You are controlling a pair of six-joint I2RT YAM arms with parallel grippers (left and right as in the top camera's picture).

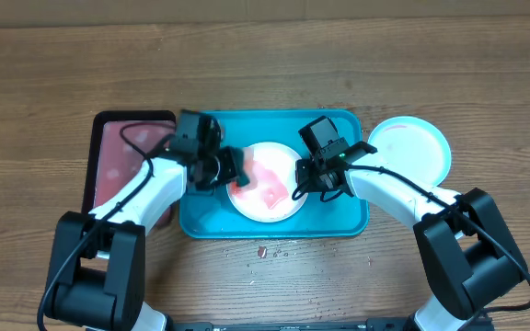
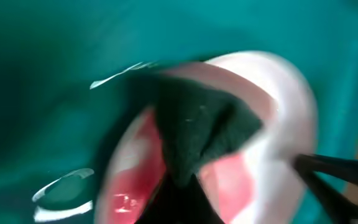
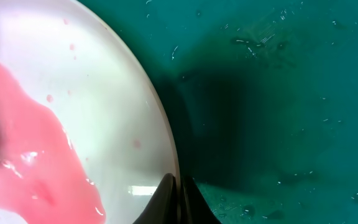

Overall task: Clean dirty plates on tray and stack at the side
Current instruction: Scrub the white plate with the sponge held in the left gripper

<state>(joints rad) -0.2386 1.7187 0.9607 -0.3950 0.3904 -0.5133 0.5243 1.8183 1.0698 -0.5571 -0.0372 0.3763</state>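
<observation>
White plate (image 1: 267, 188): laid flat in the middle of the turquoise tray (image 1: 348, 219), its centre covered with wet pink-red smears.
Right pincer (image 1: 300, 179): closed narrowly on the plate's right rim, which is nipped between the fingertips.
Left pincer (image 1: 231, 172): clamped on a dark green sponge (image 2: 197, 127), which is pressed onto the plate's left part.
Light-blue-rimmed plate (image 1: 410, 147): set on the tabletop (image 1: 265, 64) just right of the tray.
Black-rimmed pinkish tray (image 1: 122, 152): placed against the turquoise tray's left side.
</observation>
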